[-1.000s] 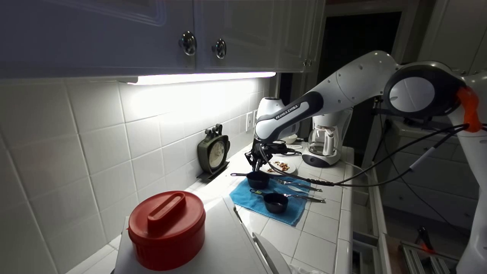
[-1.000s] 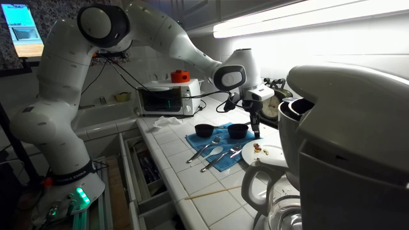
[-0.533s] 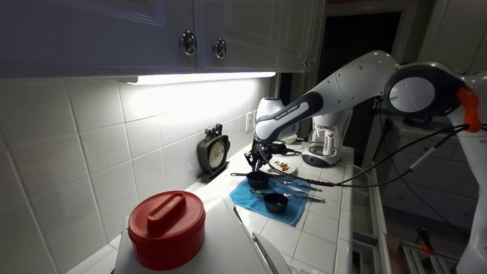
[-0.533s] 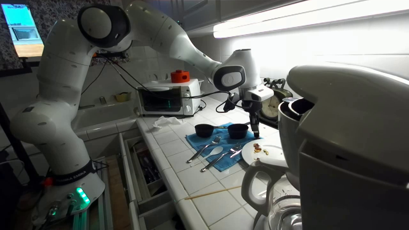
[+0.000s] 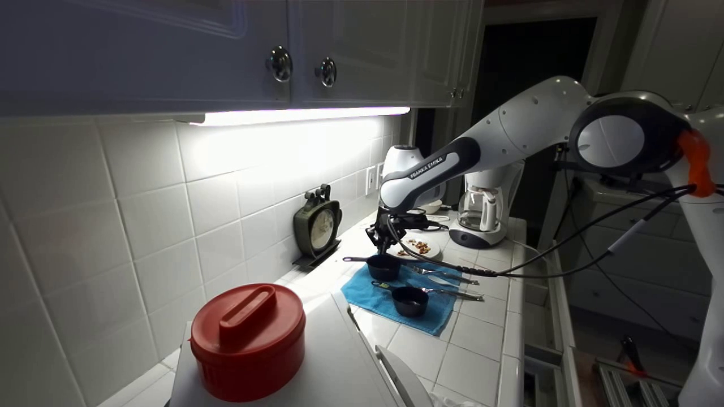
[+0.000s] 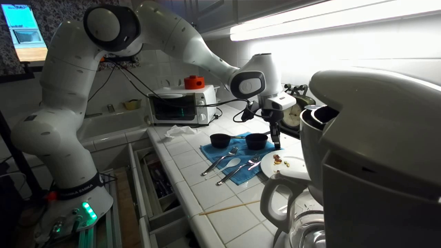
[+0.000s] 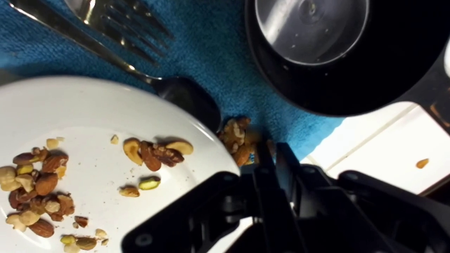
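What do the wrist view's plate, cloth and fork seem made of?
White plate: probably glazed ceramic, from its smooth, glossy surface; plastic possible.
Blue cloth: matte, terry-like fabric, going by its fuzzy pile; fiber unclear.
Fork: polished metal, likely stainless steel, given its bright highlights.

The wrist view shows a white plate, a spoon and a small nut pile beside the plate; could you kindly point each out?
White plate (image 7: 105, 105): wrist view, on its upper rim.
Spoon (image 7: 191, 99): wrist view, middle of its bowl.
Nut pile (image 7: 235, 136): wrist view, on its exposed left part.

FRANKA EMIKA on arm (image 5: 537, 116), on base (image 6: 73, 204)
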Controlling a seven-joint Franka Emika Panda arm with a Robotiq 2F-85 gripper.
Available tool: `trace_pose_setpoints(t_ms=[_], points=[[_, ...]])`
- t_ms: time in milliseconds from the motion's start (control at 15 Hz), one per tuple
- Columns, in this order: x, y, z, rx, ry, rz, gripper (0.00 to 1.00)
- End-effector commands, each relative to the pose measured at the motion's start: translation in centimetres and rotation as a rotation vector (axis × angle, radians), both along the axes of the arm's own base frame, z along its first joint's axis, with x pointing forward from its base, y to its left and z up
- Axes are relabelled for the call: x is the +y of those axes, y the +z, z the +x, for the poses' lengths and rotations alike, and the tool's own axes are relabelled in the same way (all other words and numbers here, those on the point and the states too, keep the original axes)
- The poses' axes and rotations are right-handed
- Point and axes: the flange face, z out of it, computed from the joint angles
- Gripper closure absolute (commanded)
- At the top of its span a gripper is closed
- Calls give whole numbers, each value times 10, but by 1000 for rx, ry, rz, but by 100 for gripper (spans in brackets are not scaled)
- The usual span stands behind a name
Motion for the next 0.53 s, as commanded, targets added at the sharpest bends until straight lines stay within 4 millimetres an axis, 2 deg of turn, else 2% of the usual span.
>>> trace_pose_setpoints(t_ms=[0,67,333,467], points=[[-2,4,-3,-1,-9,-2,71],[-3,4,-3,-1,-11,-4,70],[-4,0,-2,6,-14,-3,88],[-5,-2,-2,7,-13,-3,90]])
